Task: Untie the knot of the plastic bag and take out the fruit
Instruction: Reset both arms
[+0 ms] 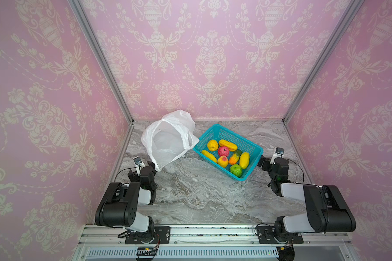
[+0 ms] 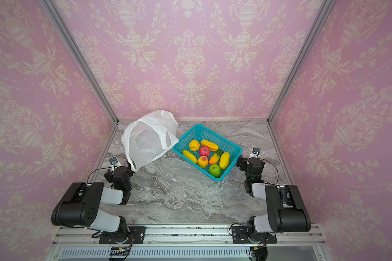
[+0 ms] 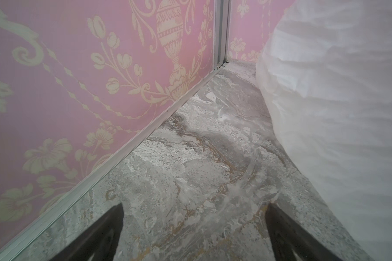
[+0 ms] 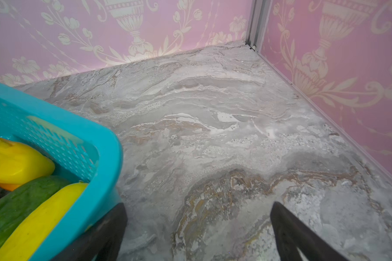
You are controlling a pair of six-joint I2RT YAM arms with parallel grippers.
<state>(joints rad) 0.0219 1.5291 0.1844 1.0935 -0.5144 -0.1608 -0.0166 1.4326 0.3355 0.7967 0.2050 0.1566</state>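
Now left gripper (image 3: 195,208) and right gripper (image 4: 198,205) both spread wide, empty.
The plastic bag (image 1: 168,140) gapes open just beside the left gripper; the fruit (image 1: 223,151) lies in the teal basket (image 1: 247,142), its corner just beside the right gripper.

I'm looking at a grey marble-patterned tabletop (image 1: 190,198) in both top views. Toward its back left the white plastic bag (image 1: 168,140) lies with its mouth open. Just beside it, to the right, a teal mesh basket (image 1: 252,167) sits askew.
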